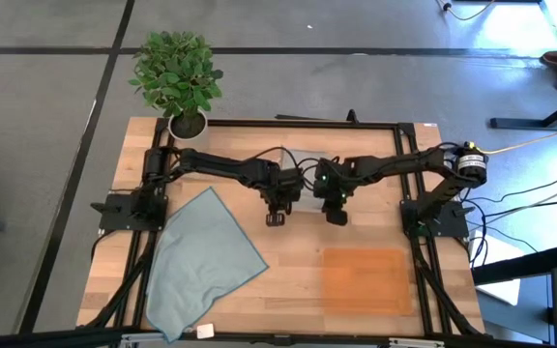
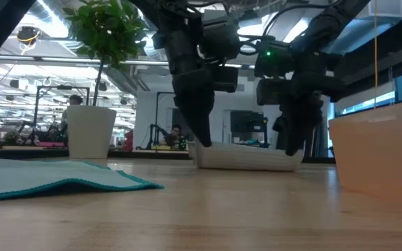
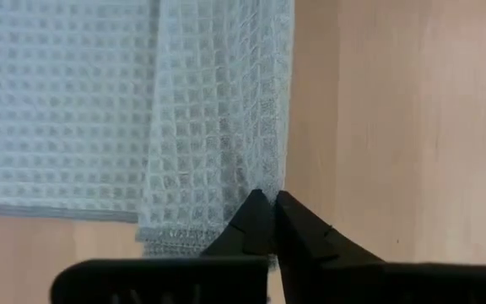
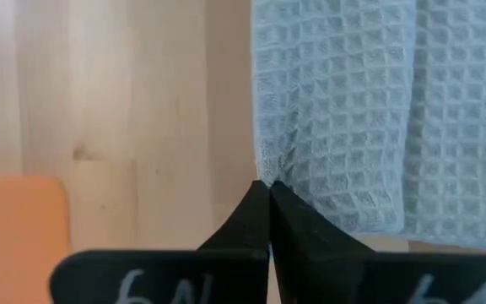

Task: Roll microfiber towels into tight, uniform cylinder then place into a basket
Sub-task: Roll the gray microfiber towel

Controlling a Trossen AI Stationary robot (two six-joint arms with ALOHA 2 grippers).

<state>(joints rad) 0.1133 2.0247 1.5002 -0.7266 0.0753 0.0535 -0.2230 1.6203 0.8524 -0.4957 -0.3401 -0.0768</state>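
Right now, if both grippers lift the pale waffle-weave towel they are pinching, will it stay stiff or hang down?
The pale waffle-weave towel would probably sag between the left gripper and right gripper, since it already lies in soft folds. It seems light: thin closed fingertips pinch its edge. Its textured weave likely resists slipping, though a small pinch might pull free.

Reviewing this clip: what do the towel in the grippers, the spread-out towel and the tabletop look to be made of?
Gripped towel: pale waffle-weave cloth, matte, seemingly soft; a grid of small square pockets shows. Spread towel: blue-grey fabric, matte, draping in soft folds; weave not discernible. Table: pale wood, smooth, with visible grain and plank seams.
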